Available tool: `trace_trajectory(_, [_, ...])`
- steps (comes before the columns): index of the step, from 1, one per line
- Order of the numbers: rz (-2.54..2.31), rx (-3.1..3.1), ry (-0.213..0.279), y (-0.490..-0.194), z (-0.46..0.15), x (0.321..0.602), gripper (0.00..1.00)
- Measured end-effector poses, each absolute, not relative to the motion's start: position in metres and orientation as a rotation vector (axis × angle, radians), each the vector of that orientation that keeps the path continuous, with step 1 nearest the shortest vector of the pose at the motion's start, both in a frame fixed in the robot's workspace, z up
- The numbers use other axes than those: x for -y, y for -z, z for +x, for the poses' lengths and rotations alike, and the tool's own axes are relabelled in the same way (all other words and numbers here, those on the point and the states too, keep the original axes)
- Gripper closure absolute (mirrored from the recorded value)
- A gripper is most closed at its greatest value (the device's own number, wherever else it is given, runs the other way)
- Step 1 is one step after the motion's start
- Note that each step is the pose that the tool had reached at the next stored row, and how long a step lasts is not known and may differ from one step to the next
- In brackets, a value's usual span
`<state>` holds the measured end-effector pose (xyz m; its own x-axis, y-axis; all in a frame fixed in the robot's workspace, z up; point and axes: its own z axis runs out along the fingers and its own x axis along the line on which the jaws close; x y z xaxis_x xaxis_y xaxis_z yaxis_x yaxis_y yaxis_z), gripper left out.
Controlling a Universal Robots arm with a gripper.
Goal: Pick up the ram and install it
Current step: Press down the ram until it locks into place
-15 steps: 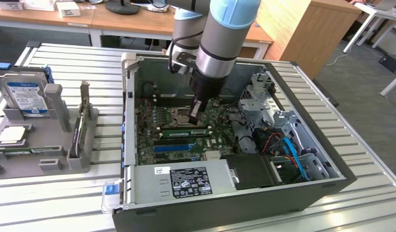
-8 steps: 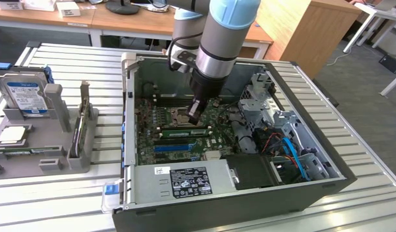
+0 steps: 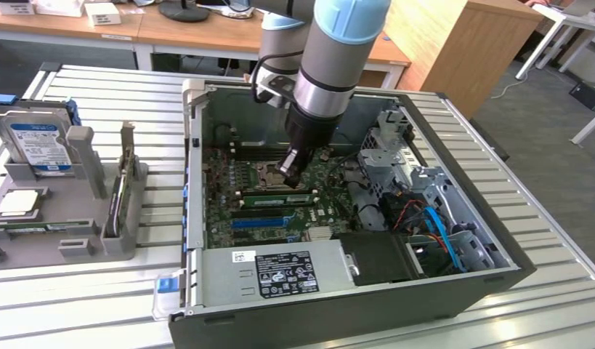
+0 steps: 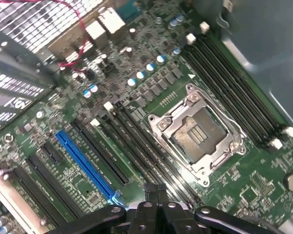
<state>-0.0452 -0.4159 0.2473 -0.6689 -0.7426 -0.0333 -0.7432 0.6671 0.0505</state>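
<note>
One long green circuit-board RAM stick [image 3: 280, 194] lay in a slot of the green motherboard [image 3: 241, 211], just below the empty silver CPU socket [image 4: 198, 132] in the exterior view. We judged it seated or nearly so. Just right of its middle, our black gripper [image 3: 291, 177] stood over the motherboard, fingers pressed together and pinching nothing.

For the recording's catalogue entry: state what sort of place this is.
Probably a lab or workshop set up for computer assembly. An open computer case lies on a slatted metal table with its motherboard exposed, a grey fixture beside it holds a hard drive, and wooden desks stand behind.
</note>
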Motion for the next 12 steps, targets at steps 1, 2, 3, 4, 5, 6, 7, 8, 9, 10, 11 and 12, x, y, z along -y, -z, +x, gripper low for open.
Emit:
trace_trajectory(1, [-1.253,-2.868,-0.093,-0.2473,-0.0452,0.4159,0.89])
trace_trajectory(2, [-1.234,-2.877,-0.092,-0.2473,-0.0452,0.4159,0.89])
trace_trajectory(3, [-1.214,-2.885,-0.091,-0.2472,-0.0452,0.4159,0.89])
trace_trajectory(4, [-1.193,-2.893,-0.091,-0.2471,-0.0452,0.4158,0.89])
trace_trajectory(5, [-1.173,-2.901,-0.09,-0.2471,-0.0452,0.4159,0.89])
trace_trajectory(6, [-1.153,-2.909,-0.089,-0.2471,-0.0452,0.4159,0.89])
trace_trajectory(7, [-1.133,-2.916,-0.089,-0.247,-0.0452,0.4159,0.89])
trace_trajectory(8, [-1.111,-2.924,-0.088,-0.247,-0.0452,0.4159,0.89])
trace_trajectory(9, [-1.092,-2.931,-0.088,-0.2469,-0.0452,0.4159,0.89])
trace_trajectory(10, [-1.073,-2.938,-0.088,-0.2469,-0.0452,0.4158,0.89])
trace_trajectory(11, [-1.055,-2.944,-0.088,-0.2469,-0.0452,0.4158,0.89])
trace_trajectory(12, [-1.038,-2.95,-0.087,-0.2468,-0.0452,0.4158,0.89])
